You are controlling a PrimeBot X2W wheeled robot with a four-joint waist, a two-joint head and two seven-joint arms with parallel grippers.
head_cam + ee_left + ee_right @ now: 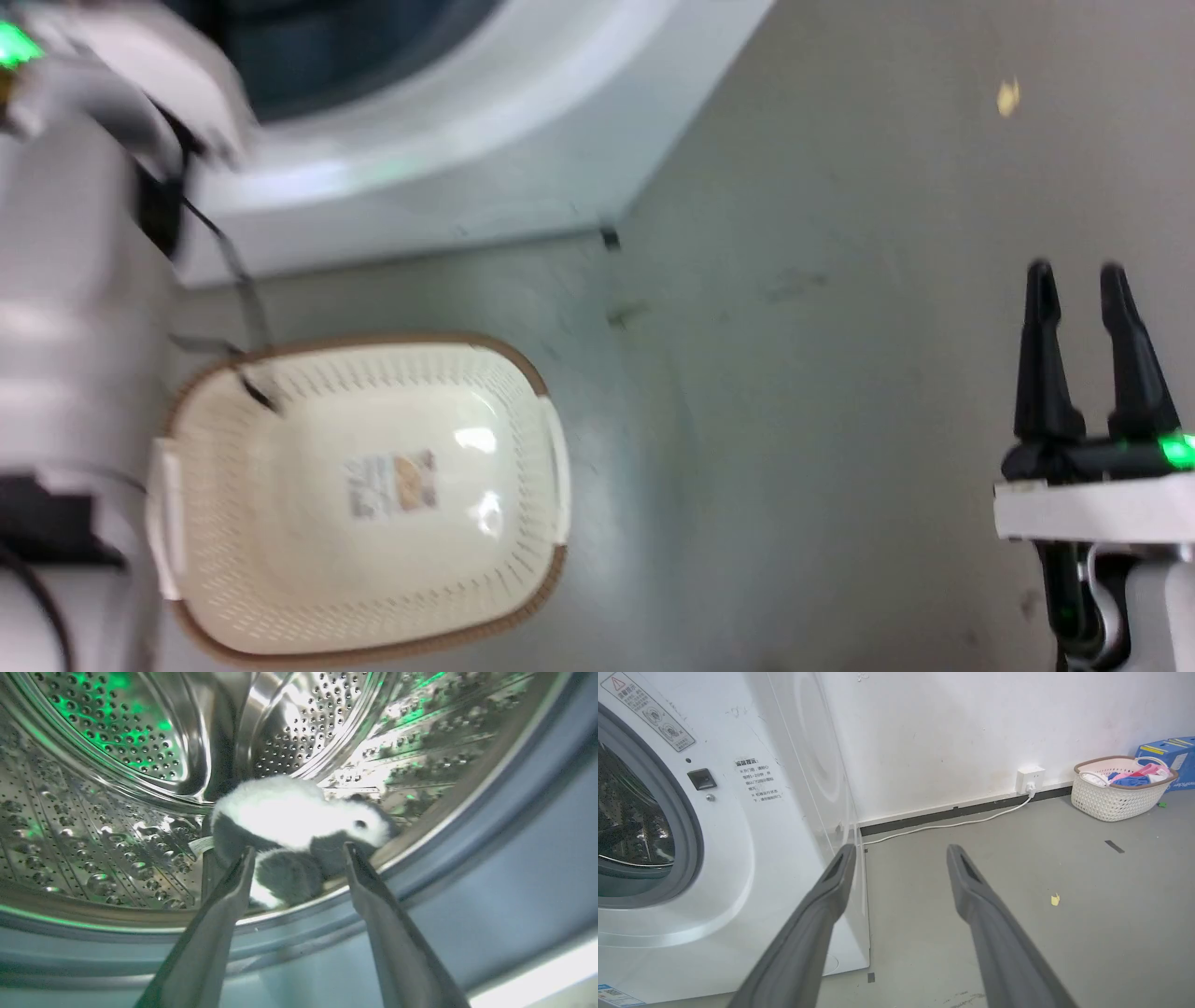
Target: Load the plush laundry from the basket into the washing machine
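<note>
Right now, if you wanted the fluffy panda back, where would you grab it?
Probably by the near black leg of the fluffy black-and-white panda soft toy, straight through the opening: it lies low in the shiny steel drum, leg toward the left fingers.

The left arm (75, 308) wears a pale grey, rounded shell with black parts at the joints. A thin black cable (238, 271) runs beside it. The right claw (1075, 275) has two long, black, tapering fingers (1041, 364) on a white block (1083, 509) with a green light (1178, 451).
</note>
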